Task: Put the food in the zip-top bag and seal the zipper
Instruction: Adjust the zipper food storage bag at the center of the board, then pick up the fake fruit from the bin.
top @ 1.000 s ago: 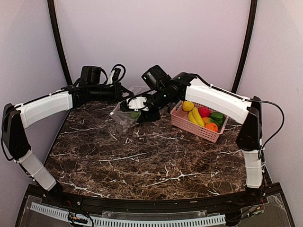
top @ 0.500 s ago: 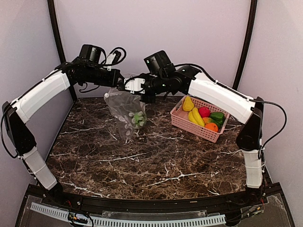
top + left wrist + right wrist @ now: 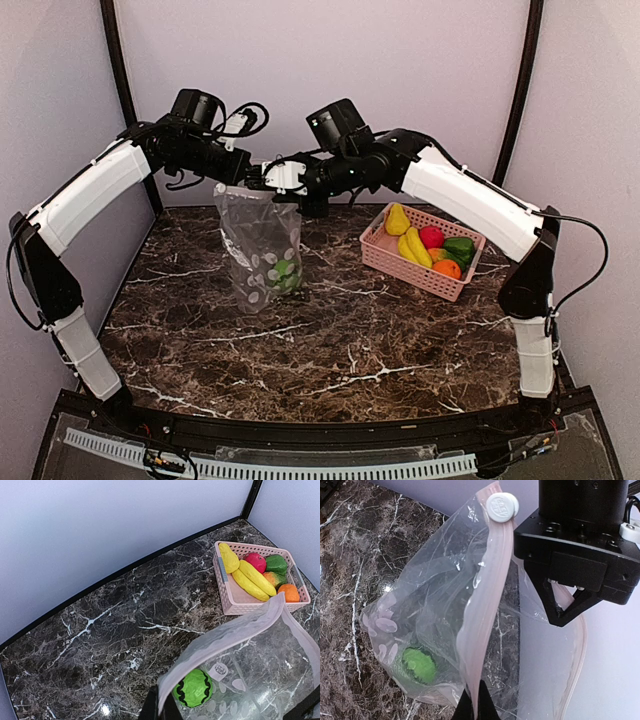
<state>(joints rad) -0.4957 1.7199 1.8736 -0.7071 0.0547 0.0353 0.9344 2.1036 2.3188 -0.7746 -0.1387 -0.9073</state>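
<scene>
Clear floppy zip-top bag with white polka dots is up in the air, folks, hanging over the back left of the dark marble table, strung between the two arms! Left gripper has its fingers pinched tight on the pale pinkish zipper strip at one end. Right gripper is clamped on the strip too, gripping one lip. In the right wrist view the two lips stand apart, so the mouth is open. Down in the bag's bottom sits one green round striped piece. The other food lies in the pink slotted plastic basket off to the right, well apart from the bag: yellow pear, yellow banana, red-pink fruit, green pepper and orange. Does the bag's bottom touch the tabletop? Cannot tell.
</scene>
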